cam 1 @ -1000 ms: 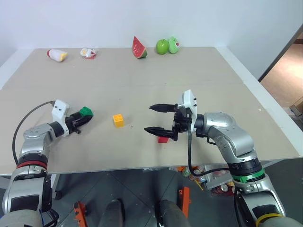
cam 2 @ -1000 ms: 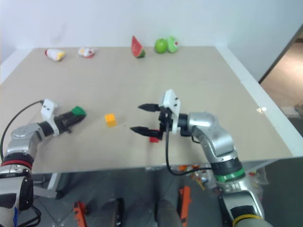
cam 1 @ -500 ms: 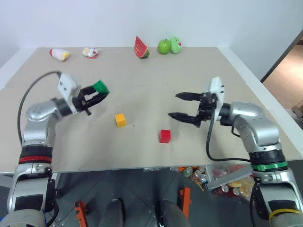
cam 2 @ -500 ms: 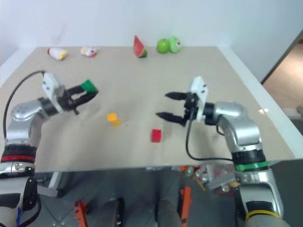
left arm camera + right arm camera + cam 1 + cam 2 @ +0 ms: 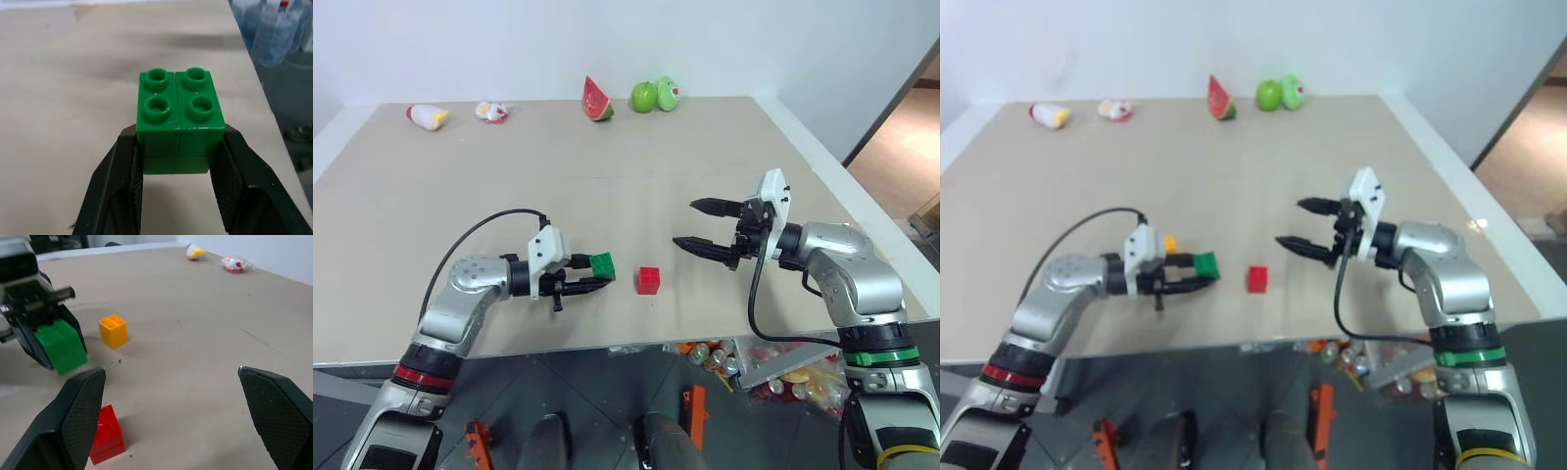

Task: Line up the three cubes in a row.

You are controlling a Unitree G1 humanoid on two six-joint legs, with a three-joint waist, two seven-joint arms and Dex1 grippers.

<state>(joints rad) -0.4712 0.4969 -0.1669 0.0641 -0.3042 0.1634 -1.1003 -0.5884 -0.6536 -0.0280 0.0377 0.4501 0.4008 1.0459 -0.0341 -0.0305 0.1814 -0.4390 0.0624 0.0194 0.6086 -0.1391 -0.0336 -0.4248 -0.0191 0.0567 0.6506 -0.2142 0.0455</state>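
My left gripper is shut on the green cube, holding it just above the table with its studs up; the left wrist view has the green cube between both pads. The red cube sits on the table a short gap to its right. The yellow-orange cube rests just behind the left gripper, and the yellow-orange cube stands upright in the right wrist view. My right gripper hovers open to the right of the red cube, holding nothing, fingers pointing left.
A watermelon slice, a green apple and another green toy stand at the table's far edge, with two small toys at the far left. The table's front edge runs close below the cubes.
My left gripper has carried the green cube from the table's left side rightward, beside the red cube. The right gripper drew back to the right, off the red cube, staying open.
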